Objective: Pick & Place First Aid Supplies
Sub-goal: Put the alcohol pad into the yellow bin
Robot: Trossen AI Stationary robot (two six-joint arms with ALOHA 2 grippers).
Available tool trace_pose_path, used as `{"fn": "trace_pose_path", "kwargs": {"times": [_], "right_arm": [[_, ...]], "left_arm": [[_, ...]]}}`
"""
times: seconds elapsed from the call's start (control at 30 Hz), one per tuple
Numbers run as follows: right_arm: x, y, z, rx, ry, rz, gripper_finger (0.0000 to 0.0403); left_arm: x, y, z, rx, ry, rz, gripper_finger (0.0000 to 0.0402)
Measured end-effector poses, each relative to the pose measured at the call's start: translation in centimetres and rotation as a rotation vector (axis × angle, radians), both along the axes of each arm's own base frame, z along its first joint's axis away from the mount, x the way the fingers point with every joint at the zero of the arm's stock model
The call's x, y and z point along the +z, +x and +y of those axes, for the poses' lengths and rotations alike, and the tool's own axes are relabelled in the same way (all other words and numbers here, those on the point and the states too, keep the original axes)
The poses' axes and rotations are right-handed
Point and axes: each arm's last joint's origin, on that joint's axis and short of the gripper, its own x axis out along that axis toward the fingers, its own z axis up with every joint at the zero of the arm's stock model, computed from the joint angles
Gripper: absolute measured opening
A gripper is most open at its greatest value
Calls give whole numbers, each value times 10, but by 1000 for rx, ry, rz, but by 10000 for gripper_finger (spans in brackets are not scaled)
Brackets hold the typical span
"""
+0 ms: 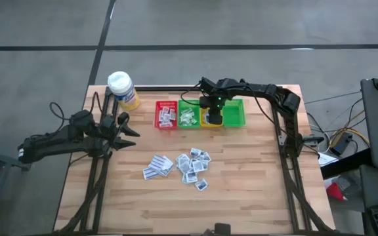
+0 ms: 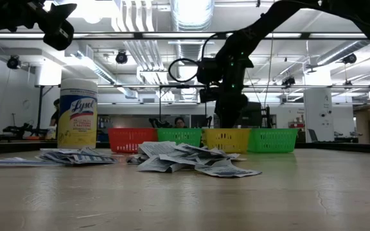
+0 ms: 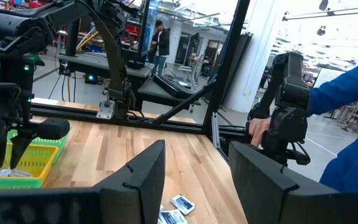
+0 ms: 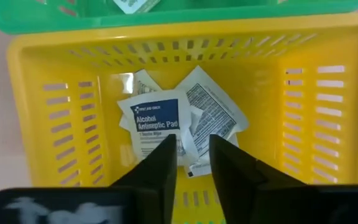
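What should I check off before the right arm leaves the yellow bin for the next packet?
1. Right gripper over the yellow bin: ok.
2. Fingers parted, nothing between them: ok.
3. Alcohol pad packet lies on other packets in the bin: ok.
4. Packet fully free of the fingertips: cannot tell, they overlap it in the right wrist view.
5. Loose packets left on the table to fetch: ok.
6. Left gripper parked open, away from the pile and bins: ok.

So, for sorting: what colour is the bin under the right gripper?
Yellow bin, clearest in the right wrist view.
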Motion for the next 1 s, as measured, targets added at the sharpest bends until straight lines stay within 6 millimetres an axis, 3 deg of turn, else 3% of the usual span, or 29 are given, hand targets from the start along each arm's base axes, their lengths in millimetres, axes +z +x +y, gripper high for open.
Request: {"fn": "trace_pose_path", "kwargs": {"times": [0.27,0.5,0.73,1.0], "right_arm": [[25,2,15,-38,22,-76,116],[73,-1,34,-105,182,-303,108],[104,-4,72,-45,196,-526,95],[111,-31,109,-57,227,-702,82]], "left_arm": [[7,0,0,-3,-49,-53,175],[5,9,2,-1,-71,0,175],[18,36,7,-35,-61,96,175],[30,75,14,-61,-113,213,175]]}}
